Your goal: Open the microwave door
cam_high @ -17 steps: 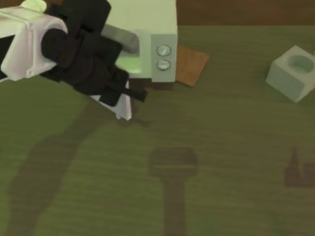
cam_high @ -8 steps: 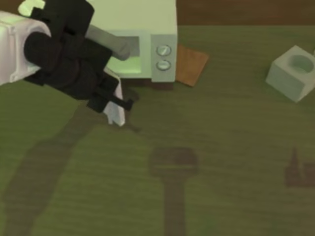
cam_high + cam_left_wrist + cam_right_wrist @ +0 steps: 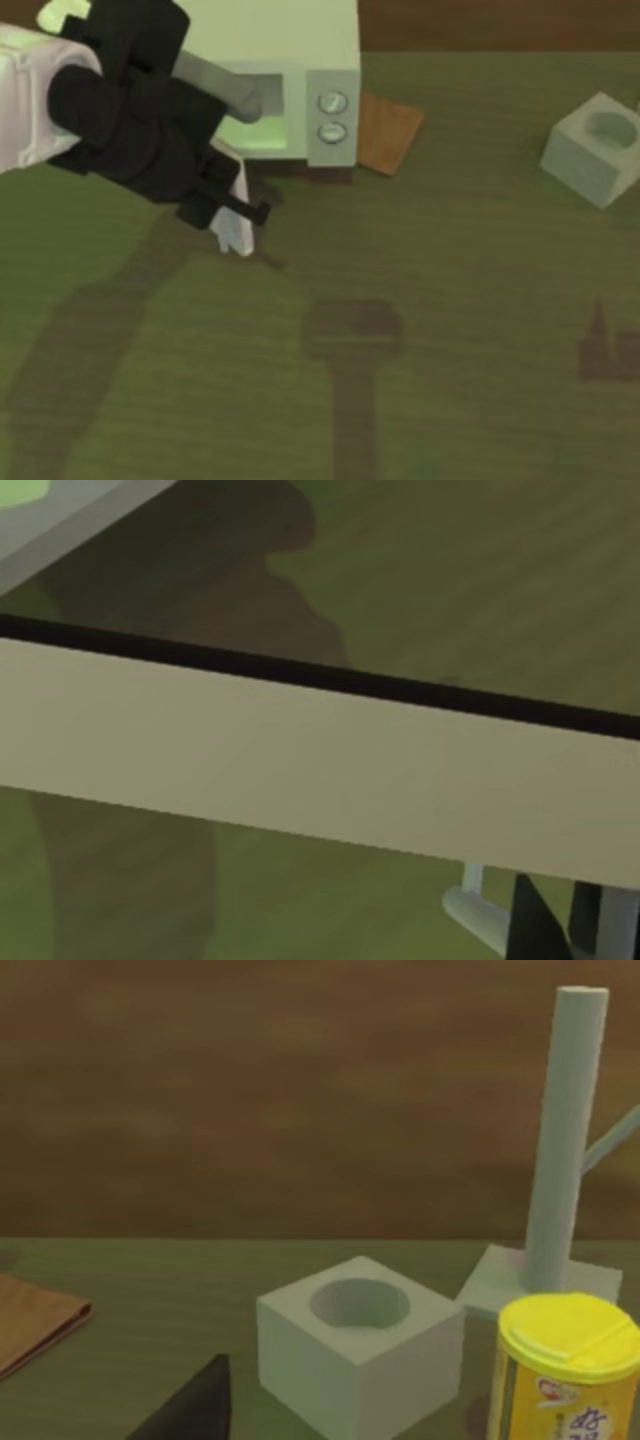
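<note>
The microwave (image 3: 300,90) sits in the upper left of the top view, its 2 round silver knobs (image 3: 332,117) on the narrow panel at its right end and its pale interior exposed. The microwave door (image 3: 237,205) stands swung out from the oven's left side, reaching down toward the frame's middle left; in the left wrist view it fills the middle as a broad pale band (image 3: 320,770) with a dark edge. The left pincer (image 3: 232,205) is at the door's outer end with its dark fingers (image 3: 255,212) against it, clenched on the microwave door.

A brown board (image 3: 388,130) lies just right of the microwave on the green tabletop (image 3: 450,300). A white cube with a round hollow (image 3: 597,145) sits at the upper right.

In the right wrist view, the cube (image 3: 360,1345) stands beside a yellow-lidded can (image 3: 565,1365) and a pale post on a flat base (image 3: 560,1160). Whether the right pincer is released or clenched cannot be told from the dark tip at the lower edge.
</note>
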